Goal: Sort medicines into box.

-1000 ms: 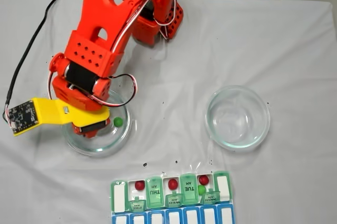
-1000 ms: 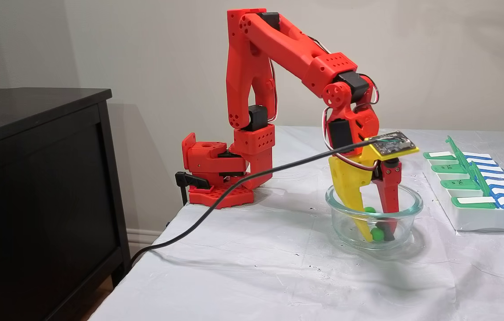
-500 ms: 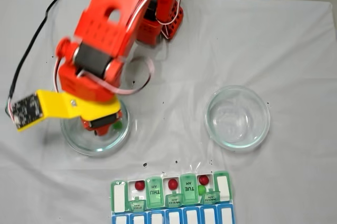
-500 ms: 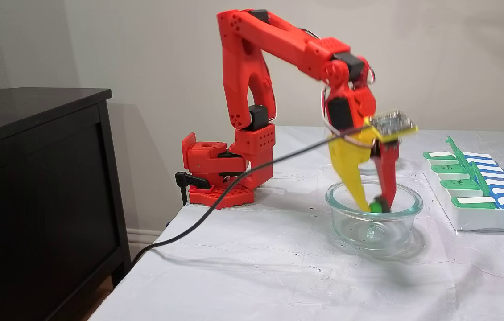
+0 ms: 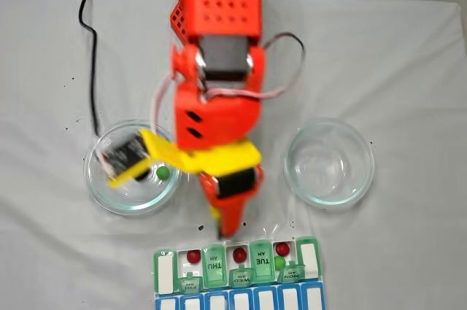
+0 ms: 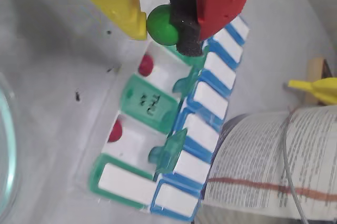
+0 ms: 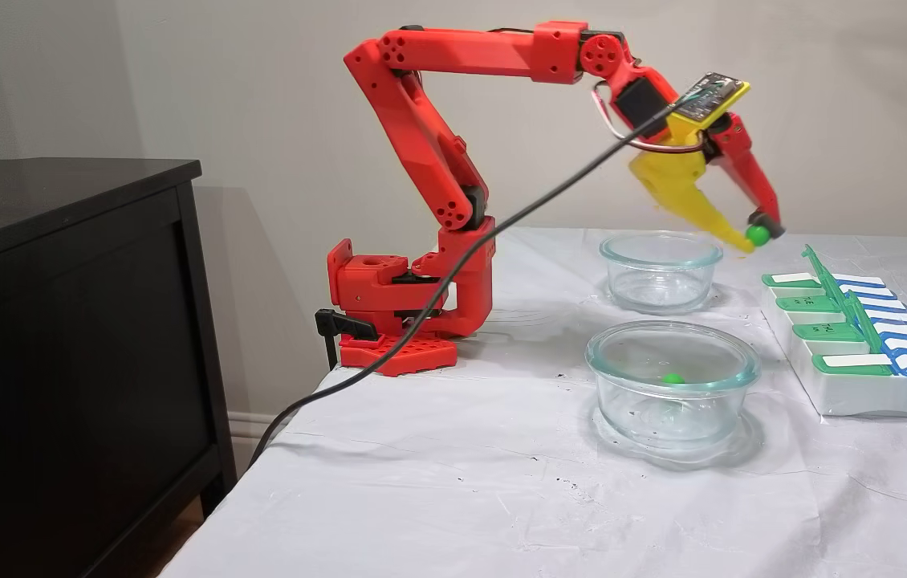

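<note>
Fixed view from above: gripper [image 5: 222, 231] just short of the box [image 5: 237, 275]; glass dish [image 5: 133, 168] beside it with one green ball [image 5: 163, 173], second dish [image 5: 329, 162] opposite. Wrist view: jaws pinched on a green medicine ball [image 6: 163, 25], red balls [image 6: 146, 65] in open compartments below. Side view: gripper raised clear of both dishes, nothing between it and the box.

In a fixed view, two round clear glass dishes flank the gripper [image 5: 221, 231]: one [image 5: 96, 186] to its left, one [image 5: 363, 179] to its right, both on wrinkled white cloth [image 5: 408, 69]. A black wooden cabinet [image 7: 60, 321] stands well apart from it.
</note>
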### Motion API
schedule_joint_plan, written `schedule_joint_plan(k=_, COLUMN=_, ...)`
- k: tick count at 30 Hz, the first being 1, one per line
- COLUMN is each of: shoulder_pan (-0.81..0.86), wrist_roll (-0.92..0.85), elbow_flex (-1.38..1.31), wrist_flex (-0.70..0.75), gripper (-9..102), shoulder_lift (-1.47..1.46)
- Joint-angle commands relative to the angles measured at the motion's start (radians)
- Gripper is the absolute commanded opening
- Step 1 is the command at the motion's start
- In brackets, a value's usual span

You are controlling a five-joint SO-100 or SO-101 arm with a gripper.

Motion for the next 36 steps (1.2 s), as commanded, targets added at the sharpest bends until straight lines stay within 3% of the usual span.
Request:
schedule_joint_plan(k=1, shoulder_pan=-0.037, wrist_roll=0.034, elbow_flex=-0.117, wrist_flex=-0.118, gripper=0, shoulder_lift=-0.15)
schedule_joint_plan(k=15, shoulder_pan=-0.048, wrist_roll=0.043, elbow_flex=-0.304, wrist_flex=-0.173, gripper=0, shoulder_lift=-0.374)
schedule_joint_plan(k=26, shoulder_pan=-0.089, wrist_roll=0.006, elbow_flex=-0.229, wrist_flex=-0.258, gripper=0, shoulder_lift=-0.327)
schedule_joint_plan(k=36, shoulder_pan=-0.087, wrist_roll=0.021, elbow_flex=-0.239, wrist_flex=-0.23, gripper=0, shoulder_lift=-0.373)
